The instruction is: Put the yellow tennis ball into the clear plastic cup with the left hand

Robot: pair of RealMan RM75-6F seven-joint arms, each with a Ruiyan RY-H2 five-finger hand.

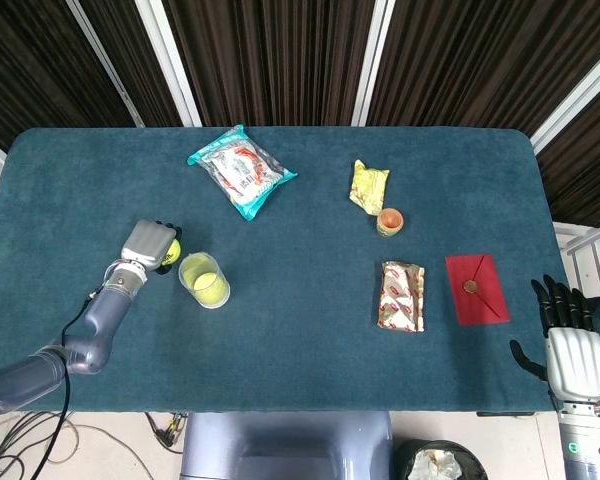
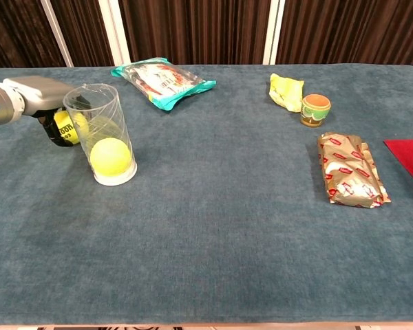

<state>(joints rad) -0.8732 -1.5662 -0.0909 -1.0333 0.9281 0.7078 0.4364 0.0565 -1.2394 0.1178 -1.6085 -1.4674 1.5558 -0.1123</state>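
Note:
A clear plastic cup (image 1: 203, 280) (image 2: 100, 134) stands upright at the left of the table with one yellow tennis ball (image 2: 111, 157) lying in its bottom. A second yellow tennis ball (image 1: 171, 252) (image 2: 67, 127) is just left of the cup, at table level. My left hand (image 1: 147, 244) (image 2: 36, 95) covers this ball from above, its dark fingers curled around it. From the chest view the ball shows partly through the cup wall. My right hand (image 1: 568, 340) hangs past the table's right front corner, fingers spread, holding nothing.
A teal snack bag (image 1: 241, 169) lies behind the cup. To the right are a yellow packet (image 1: 369, 186), a small orange pot (image 1: 390, 221), a foil-wrapped pack (image 1: 401, 295) and a red envelope (image 1: 476, 288).

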